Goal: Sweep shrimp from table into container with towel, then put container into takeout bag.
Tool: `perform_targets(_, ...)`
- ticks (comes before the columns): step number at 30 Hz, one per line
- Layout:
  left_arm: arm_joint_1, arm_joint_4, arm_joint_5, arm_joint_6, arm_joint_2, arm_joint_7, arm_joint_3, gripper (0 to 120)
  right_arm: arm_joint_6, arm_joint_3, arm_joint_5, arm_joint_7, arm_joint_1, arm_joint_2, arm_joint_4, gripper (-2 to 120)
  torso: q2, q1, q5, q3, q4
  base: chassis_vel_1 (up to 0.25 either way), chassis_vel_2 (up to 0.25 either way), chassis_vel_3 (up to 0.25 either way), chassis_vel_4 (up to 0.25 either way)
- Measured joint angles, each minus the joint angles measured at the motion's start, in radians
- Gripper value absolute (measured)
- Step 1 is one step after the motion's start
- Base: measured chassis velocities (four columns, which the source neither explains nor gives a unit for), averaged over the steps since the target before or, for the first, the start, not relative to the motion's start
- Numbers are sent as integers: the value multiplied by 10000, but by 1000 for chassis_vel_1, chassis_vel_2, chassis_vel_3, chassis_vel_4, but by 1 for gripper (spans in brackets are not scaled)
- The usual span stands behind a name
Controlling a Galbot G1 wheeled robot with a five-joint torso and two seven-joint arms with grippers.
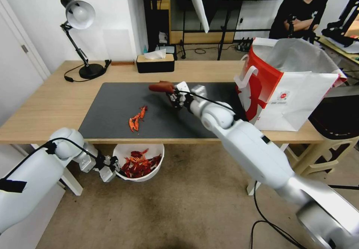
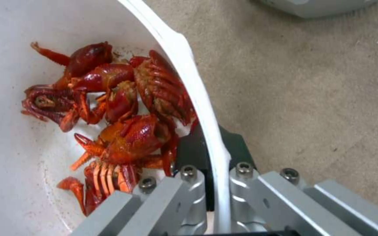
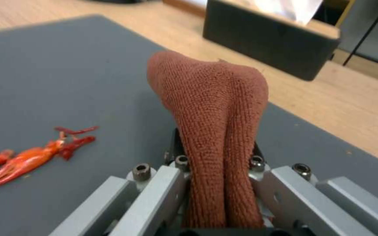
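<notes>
A few red-orange shrimp point(image 1: 137, 119) point(image 3: 27, 157) lie on the dark mat of the table point(image 1: 48, 103). My right gripper point(image 1: 172, 92) point(image 3: 217, 164) hovers over the mat to their right, shut on the rust-red towel point(image 1: 161, 87) point(image 3: 211, 108), which sticks out past the fingers. Below the table's front edge my left gripper point(image 1: 114, 168) point(image 2: 213, 183) is shut on the rim of the white container point(image 1: 129, 151) point(image 2: 184, 55), which holds many shrimp point(image 1: 140, 164) point(image 2: 119, 118). The white and red takeout bag point(image 1: 291, 88) stands open at the table's right end.
A black tissue box point(image 1: 155, 62) point(image 3: 267, 42) and a desk lamp point(image 1: 79, 36) stand along the table's far edge. A white table leg point(image 1: 73, 181) is just left of the container. A stool point(image 1: 333, 129) sits at the right, beyond the bag.
</notes>
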State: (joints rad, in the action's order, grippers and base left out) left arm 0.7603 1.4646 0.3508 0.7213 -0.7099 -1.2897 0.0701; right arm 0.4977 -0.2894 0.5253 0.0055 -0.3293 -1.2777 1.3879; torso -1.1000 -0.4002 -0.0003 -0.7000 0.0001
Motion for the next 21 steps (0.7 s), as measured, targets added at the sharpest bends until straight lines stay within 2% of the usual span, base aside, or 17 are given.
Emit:
perform_targets(2, 44, 17, -63, 0, 84, -5, 71, 0, 209, -229, -173, -167, 465, -498, -879, 4, 0, 0, -1, 0, 0, 0, 0, 0, 0)
perform_targets(6, 101, 22, -155, 0, 178, -5, 141, 0, 327, -361, -312, -668, 759, -861, -1541, 4, 0, 0, 0, 0, 1, 0, 0, 0, 0)
perform_targets(15, 140, 1, -251, 0, 256, 2, 191, 0, 336, -691, -399, -1665, 846, -836, -1649, 4, 0, 2, 1, 1, -2, 0, 0, 0, 0)
perform_targets(21, 112, -42, -292, 0, 260, 12, 193, 0, 281, -1034, -350, -2416, 600, -446, -978, 4, 0, 3, 1, 0, -2, 0, 0, 0, 0)
